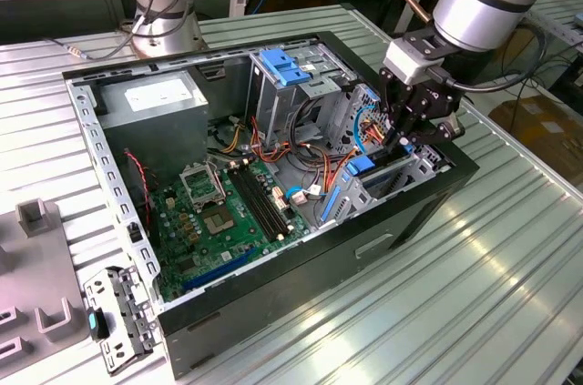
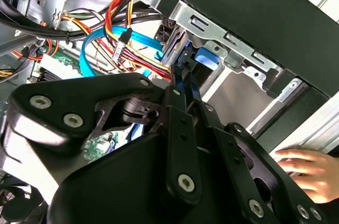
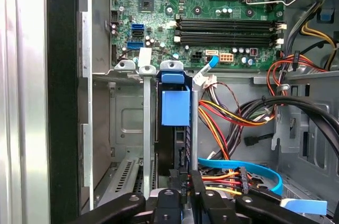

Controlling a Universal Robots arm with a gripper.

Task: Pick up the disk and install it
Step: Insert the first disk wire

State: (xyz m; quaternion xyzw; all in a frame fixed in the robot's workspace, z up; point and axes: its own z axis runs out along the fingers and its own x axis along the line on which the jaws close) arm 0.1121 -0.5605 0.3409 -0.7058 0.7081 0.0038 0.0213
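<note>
The disk [image 3: 175, 108], dark grey with a bright blue carrier, stands on edge in a metal drive bay [image 3: 130, 128] at the case's front corner. In the exterior view its blue edge [image 1: 363, 166] shows low in the bay on the exterior view's right. My gripper [image 3: 181, 180] reaches down into the bay, its black fingers [image 3: 197, 187] nearly shut at the disk's near end. In the second wrist view the fingers [image 2: 177, 102] are beside the blue part of the disk [image 2: 204, 57]. In the exterior view the gripper [image 1: 404, 142] hangs right over the bay.
The open computer case [image 1: 273, 248] holds a green motherboard [image 1: 223, 212], bundles of coloured cables [image 3: 238, 115] and a pale-blue plate [image 1: 285, 66] on the upper cage. A grey bracket [image 1: 118, 317] lies on the table. A person's hand [image 2: 307, 168] rests outside the case.
</note>
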